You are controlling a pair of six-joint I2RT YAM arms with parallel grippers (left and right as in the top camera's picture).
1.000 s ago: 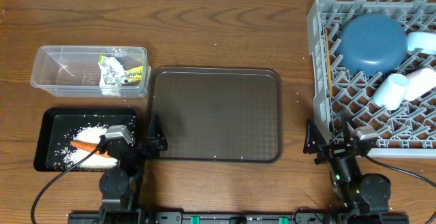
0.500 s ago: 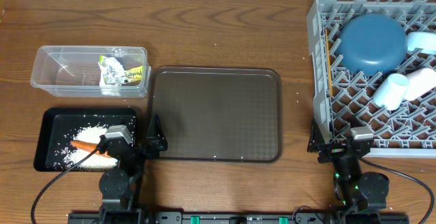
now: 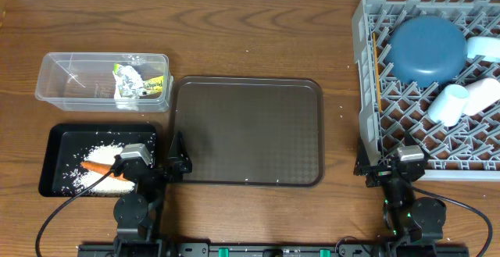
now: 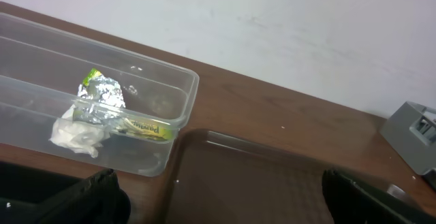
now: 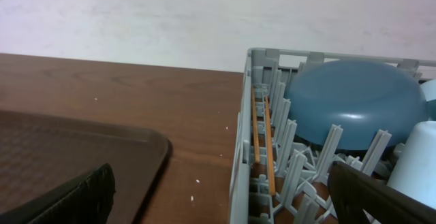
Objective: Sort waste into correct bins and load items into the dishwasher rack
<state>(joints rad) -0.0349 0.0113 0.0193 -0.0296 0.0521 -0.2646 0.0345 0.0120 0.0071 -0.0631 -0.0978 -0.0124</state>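
Dry waste: wrapper [image 3: 129, 80] and tissue [image 4: 76, 135] lie in the clear tub [image 3: 70, 77]. I take it as the bin for rubbish.
Food waste: rice [image 3: 74, 177] and carrot [image 3: 100, 167] lie in the black tray [image 3: 58, 144], kept apart as scraps, I judge.
Dishes: dark-blue bowl [image 3: 427, 50] is upturned on the rack [image 3: 367, 69], probably to drain. Light-blue bowl [image 3: 486, 48] and white cup [image 3: 451, 105] sit beside it. Chopsticks [image 5: 262, 139] lie along the rack's wall.
Serving tray [image 3: 247, 132]: between bins and rack.
Left gripper [image 4: 218, 197]: jaws wide, holding nothing, raised by the serving tray's edge.
Right gripper [image 5: 221, 190]: jaws wide, empty, at the rack's near corner.
My read: sorting looks finished.
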